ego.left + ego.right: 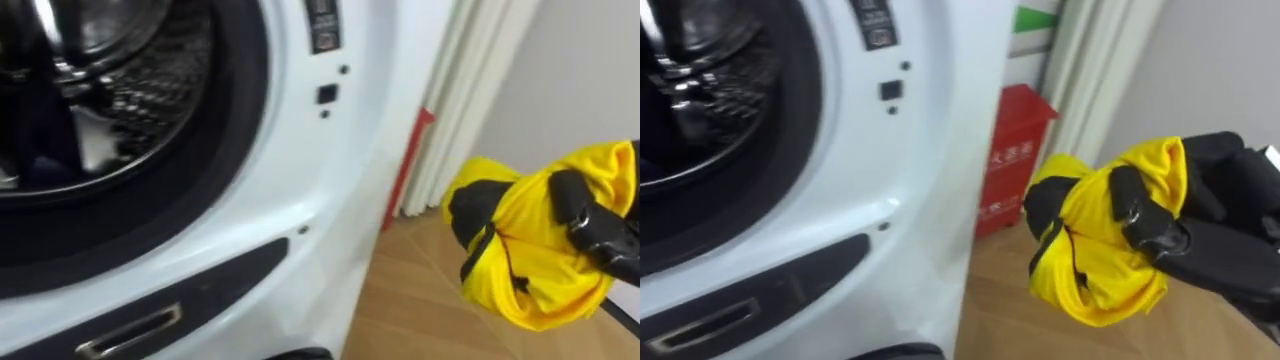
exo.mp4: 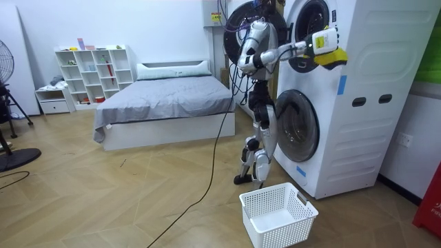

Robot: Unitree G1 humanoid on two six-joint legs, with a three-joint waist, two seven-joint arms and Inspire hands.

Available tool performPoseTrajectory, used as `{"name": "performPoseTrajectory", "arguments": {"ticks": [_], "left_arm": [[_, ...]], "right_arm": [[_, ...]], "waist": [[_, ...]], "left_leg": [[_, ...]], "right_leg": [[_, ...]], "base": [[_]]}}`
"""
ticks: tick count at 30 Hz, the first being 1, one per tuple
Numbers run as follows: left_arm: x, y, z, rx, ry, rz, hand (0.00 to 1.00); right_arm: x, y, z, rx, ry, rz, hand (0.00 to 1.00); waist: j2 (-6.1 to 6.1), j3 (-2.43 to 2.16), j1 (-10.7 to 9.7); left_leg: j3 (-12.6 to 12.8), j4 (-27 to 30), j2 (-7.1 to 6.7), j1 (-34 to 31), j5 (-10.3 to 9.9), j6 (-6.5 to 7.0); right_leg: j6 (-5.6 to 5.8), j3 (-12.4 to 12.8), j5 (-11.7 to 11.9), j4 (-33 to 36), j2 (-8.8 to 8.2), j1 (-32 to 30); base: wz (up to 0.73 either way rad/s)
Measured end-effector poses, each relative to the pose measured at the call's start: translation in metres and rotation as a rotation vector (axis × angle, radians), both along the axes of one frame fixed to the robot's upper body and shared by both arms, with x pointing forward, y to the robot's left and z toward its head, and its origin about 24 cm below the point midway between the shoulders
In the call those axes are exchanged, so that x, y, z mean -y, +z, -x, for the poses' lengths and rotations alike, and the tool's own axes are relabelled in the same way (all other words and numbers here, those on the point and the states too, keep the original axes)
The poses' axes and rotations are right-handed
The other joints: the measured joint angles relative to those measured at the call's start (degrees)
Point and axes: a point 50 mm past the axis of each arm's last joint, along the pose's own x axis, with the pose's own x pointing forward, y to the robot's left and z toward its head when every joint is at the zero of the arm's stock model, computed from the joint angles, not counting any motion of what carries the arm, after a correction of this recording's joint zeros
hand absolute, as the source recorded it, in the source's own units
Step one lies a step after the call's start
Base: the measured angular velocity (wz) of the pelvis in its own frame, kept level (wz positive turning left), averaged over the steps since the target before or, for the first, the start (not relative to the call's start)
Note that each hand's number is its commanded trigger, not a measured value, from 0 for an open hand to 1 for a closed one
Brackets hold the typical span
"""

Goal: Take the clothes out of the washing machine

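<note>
Gripping one crumpled yellow garment [image 1: 1092,270], black-trimmed, in curled black right hand [image 1: 1212,250], just right of washing machine [image 1: 300,185] front | one round perforated steel drum [image 1: 150,90] inside machine | one white lattice basket [image 2: 303,219] standing at machine's foot

Drum [image 1: 130,90] past left edge; right hand [image 1: 600,235] partly under yellow garment [image 1: 530,270], past right edge.
</note>
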Motion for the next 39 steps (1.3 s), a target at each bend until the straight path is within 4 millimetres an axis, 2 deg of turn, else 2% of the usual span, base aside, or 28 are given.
{"name": "performPoseTrajectory", "arguments": {"ticks": [5, 9, 13, 16, 17, 19, 21, 22, 23, 24, 25, 27, 28, 29, 31, 33, 35, 37, 39], "left_arm": [[-0.001, 0.0, -0.004, -0.007, -0.006, 0.007, 0.0], [0.002, -0.001, -0.005, -0.02, -0.014, 0.011, 0.0], [0.002, -0.002, -0.008, -0.019, 0.009, 0.017, 0.0], [0.004, -0.002, -0.01, -0.032, -0.018, 0.016, 0.0], [0.005, -0.003, -0.011, -0.036, -0.035, 0.017, 0.0], [0.009, -0.003, -0.016, -0.032, -0.06, 0.025, 0.0], [0.013, -0.005, -0.019, -0.03, -0.071, 0.041, 0.0], [0.015, -0.005, -0.019, -0.03, -0.074, 0.046, 0.0], [0.018, -0.006, -0.019, -0.031, -0.079, 0.055, 0.0], [0.02, -0.007, -0.019, -0.029, -0.079, 0.062, 0.0], [0.022, -0.007, -0.02, -0.024, -0.08, 0.066, 0.0], [0.027, -0.007, -0.025, -0.004, -0.087, 0.089, 0.0], [0.028, -0.007, -0.026, -0.001, -0.089, 0.095, 0.0], [0.029, -0.007, -0.026, -0.003, -0.091, 0.102, 0.0], [0.03, -0.007, -0.028, 0.001, -0.096, 0.11, 0.0], [0.035, -0.008, -0.031, 0.015, -0.112, 0.132, 0.0], [0.038, -0.008, -0.031, 0.018, -0.109, 0.149, 0.0], [0.04, -0.009, -0.032, 0.03, -0.092, 0.164, 0.0], [0.043, -0.009, -0.032, 0.041, -0.077, 0.181, 0.0]], "right_arm": [[0.012, -0.019, 0.002, -0.085, -0.066, -0.035, 1.0], [0.024, -0.04, 0.006, -0.183, -0.166, -0.084, 1.0], [0.036, -0.057, 0.009, -0.264, -0.266, -0.077, 1.0], [0.042, -0.075, 0.007, -0.339, -0.34, -0.085, 1.0], [0.043, -0.087, 0.006, -0.384, -0.363, -0.097, 1.0], [0.044, -0.103, 0.007, -0.457, -0.392, -0.096, 1.0], [0.044, -0.123, 0.011, -0.546, -0.427, -0.085, 1.0], [0.044, -0.128, 0.012, -0.566, -0.44, -0.089, 1.0], [0.045, -0.136, 0.014, -0.604, -0.464, -0.078, 1.0], [0.046, -0.144, 0.014, -0.639, -0.486, -0.069, 1.0], [0.047, -0.147, 0.014, -0.654, -0.5, -0.064, 1.0], [0.05, -0.152, 0.013, -0.674, -0.55, -0.055, 1.0], [0.05, -0.154, 0.013, -0.677, -0.563, -0.06, 1.0], [0.05, -0.159, 0.013, -0.689, -0.595, -0.079, 1.0], [0.051, -0.168, 0.013, -0.717, -0.637, -0.104, 1.0], [0.054, -0.177, 0.014, -0.752, -0.69, -0.115, 1.0], [0.054, -0.184, 0.016, -0.782, -0.717, -0.12, 1.0], [0.053, -0.192, 0.017, -0.816, -0.748, -0.123, 1.0], [0.051, -0.203, 0.02, -0.867, -0.775, -0.116, 1.0]], "waist": [[-0.43, 0.13, -0.52], [-0.44, 0.17, -0.91], [-0.38, 0.16, -1.04], [-0.03, 0.48, -0.97], [0.39, 0.61, -1.02], [1.17, 0.35, -0.62], [2.75, 0.45, -0.46], [3.08, 0.49, -0.46], [3.91, 0.4, -0.48], [4.55, 0.08, -0.52], [4.97, 0.13, -0.52], [6.55, 0.07, -0.47], [6.9, 0.23, -0.42], [7.47, 0.06, -0.45], [8.32, 0.16, -0.46], [10.12, -0.02, -0.32], [11.24, -0.13, -0.44], [11.64, 0.03, -0.42], [12.19, -0.16, -0.36]], "left_leg": [[2.64, 0.18, 0.07, -0.12, -0.19, 0.0], [3.44, 0.31, 0.53, -0.23, -0.6, 0.12], [3.7, 0.42, 0.38, -0.61, -0.62, 0.18], [4.46, 1.22, 0.66, -1.29, -0.9, 0.27], [4.47, 1.54, 0.77, -1.56, -1.23, 0.41], [4.72, 1.91, 0.77, -2.25, -1.45, 0.52], [4.86, 1.87, 0.63, -2.44, -1.46, 0.55], [4.85, 1.84, 0.61, -2.42, -1.47, 0.56], [4.68, 1.78, 0.56, -2.66, -1.46, 0.56], [4.63, 1.81, 0.5, -3.23, -1.46, 0.57], [4.63, 1.91, 0.48, -3.54, -1.46, 0.58], [4.61, 2.35, 0.41, -5.17, -1.5, 0.66], [4.59, 2.35, 0.4, -5.31, -1.5, 0.66], [4.55, 2.34, 0.31, -5.79, -1.46, 0.69], [3.8, 2.36, -0.04, -6.46, -1.31, 0.85], [2.47, 2.3, -0.52, -7.59, -1.02, 1.19], [2.09, 2.4, -0.74, -8.14, -0.89, 1.35], [2.01, 2.25, -1.15, -8.11, -0.69, 1.44], [1.95, 2.11, -1.52, -8.15, -0.62, 1.53]], "right_leg": [[0.25, 2.37, 0.37, 0.9, 0.68, -1.56], [0.46, 3.59, 0.69, 0.81, 1.16, -1.66], [0.62, 4.14, 0.94, 0.97, 1.07, -2.51], [0.7, 4.47, 1.03, 1.01, 1.14, -2.67], [0.73, 4.47, 1.04, 0.99, 1.2, -2.81], [0.93, 4.77, 1.17, 1.08, 1.23, -3.63], [1.02, 4.85, 1.21, 1.18, 1.12, -3.95], [1.02, 4.84, 1.2, 1.18, 1.11, -3.97], [1.03, 4.83, 1.2, 1.15, 1.08, -4.3], [1.08, 4.89, 1.22, 1.06, 1.03, -4.89], [1.09, 4.89, 1.23, 1.1, 0.99, -5.18], [1.2, 4.85, 1.21, 1.52, 0.91, -6.83], [1.2, 4.83, 1.2, 1.7, 0.92, -7.01], [1.15, 4.79, 1.17, 2.02, 0.96, -7.66], [1.08, 4.57, 1.12, 2.09, 0.9, -8.22], [1.18, 4.21, 0.98, 2.43, 0.57, -9.42], [1.19, 3.66, 0.49, 3.3, 0.26, -10.22], [1.27, 3.58, -0.28, 4.25, 0.03, -10.8], [1.4, 3.57, -0.84, 5.26, -0.15, -11.35]], "base": [[-0.28], [-0.16], [-0.09], [-0.06], [0.0], [-0.07], [-0.06], [0.0], [0.0], [0.0], [0.0], [0.0], [0.0], [0.0], [0.07], [0.11], [0.11], [0.08], [0.02]]}}
